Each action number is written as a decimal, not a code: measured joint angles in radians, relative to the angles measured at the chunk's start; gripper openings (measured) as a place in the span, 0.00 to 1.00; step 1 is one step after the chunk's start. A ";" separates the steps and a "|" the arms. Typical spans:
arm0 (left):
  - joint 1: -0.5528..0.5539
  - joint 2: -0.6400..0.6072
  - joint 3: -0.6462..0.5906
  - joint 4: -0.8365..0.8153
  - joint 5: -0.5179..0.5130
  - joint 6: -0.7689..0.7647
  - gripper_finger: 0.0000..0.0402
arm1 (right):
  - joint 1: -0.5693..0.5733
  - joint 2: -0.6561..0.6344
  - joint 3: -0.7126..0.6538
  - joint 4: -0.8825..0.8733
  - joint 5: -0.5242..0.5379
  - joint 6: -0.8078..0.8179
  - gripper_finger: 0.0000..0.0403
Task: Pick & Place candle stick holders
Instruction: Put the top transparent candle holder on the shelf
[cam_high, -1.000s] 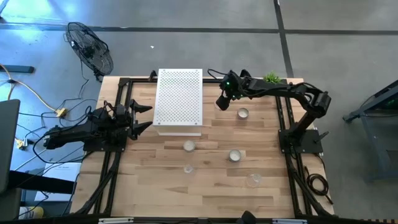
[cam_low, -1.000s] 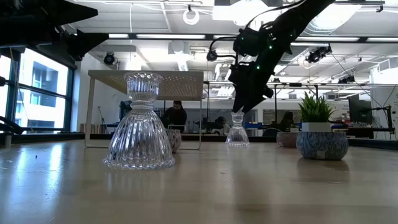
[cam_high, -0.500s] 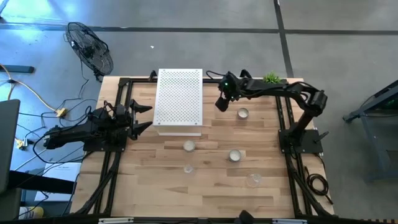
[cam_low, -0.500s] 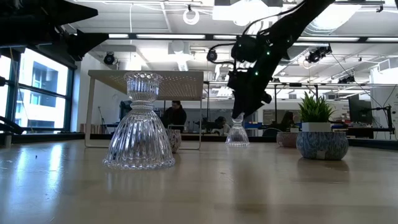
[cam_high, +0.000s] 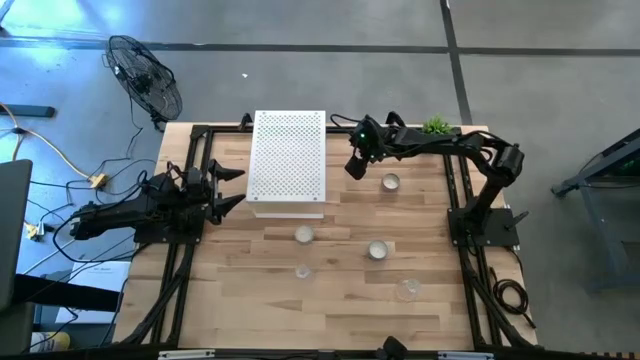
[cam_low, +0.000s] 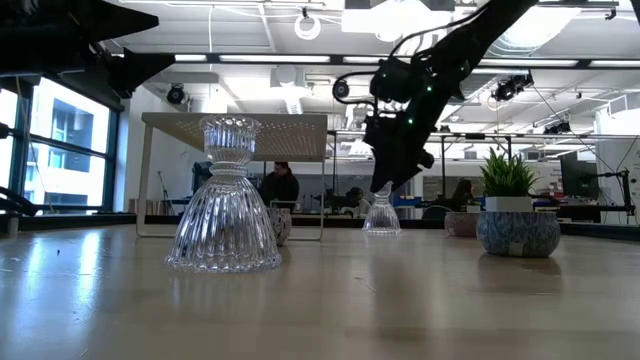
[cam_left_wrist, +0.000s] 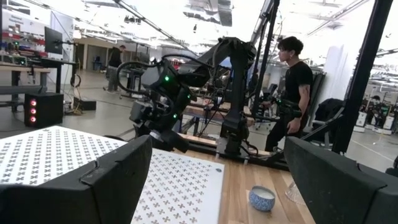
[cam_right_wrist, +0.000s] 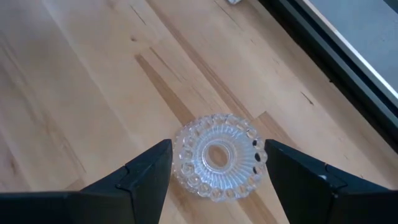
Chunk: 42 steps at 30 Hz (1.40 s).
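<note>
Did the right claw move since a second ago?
Yes. In the low view the right claw has come down a little toward the counter.

1. Ribbed clear glass holder (cam_right_wrist: 219, 157): upright on the counter near the far edge, seen from above as a round scalloped rim with a central hole.
2. Round silvery holder (cam_high: 390, 182): white centre, upright, toward the right edge, near item 1.
3. Round holder (cam_high: 304, 235): pale centre, mid-counter.
4. Round silvery holder (cam_high: 377, 250): right of item 3.
5. Small clear glass holder (cam_high: 302, 271): nearer the front edge.
6. Clear glass holder (cam_high: 407, 290): toward the front right corner.
</note>
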 joint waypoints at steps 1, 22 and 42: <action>0.000 0.000 0.000 0.005 0.000 0.000 0.90 | 0.000 0.000 0.000 -0.002 0.000 0.000 0.61; 0.000 0.000 0.000 -0.004 0.006 0.000 0.90 | 0.000 0.000 0.000 -0.016 0.035 -0.022 0.34; 0.000 0.000 0.000 0.005 0.006 -0.007 0.90 | 0.019 0.000 0.000 -0.029 0.069 -0.069 0.34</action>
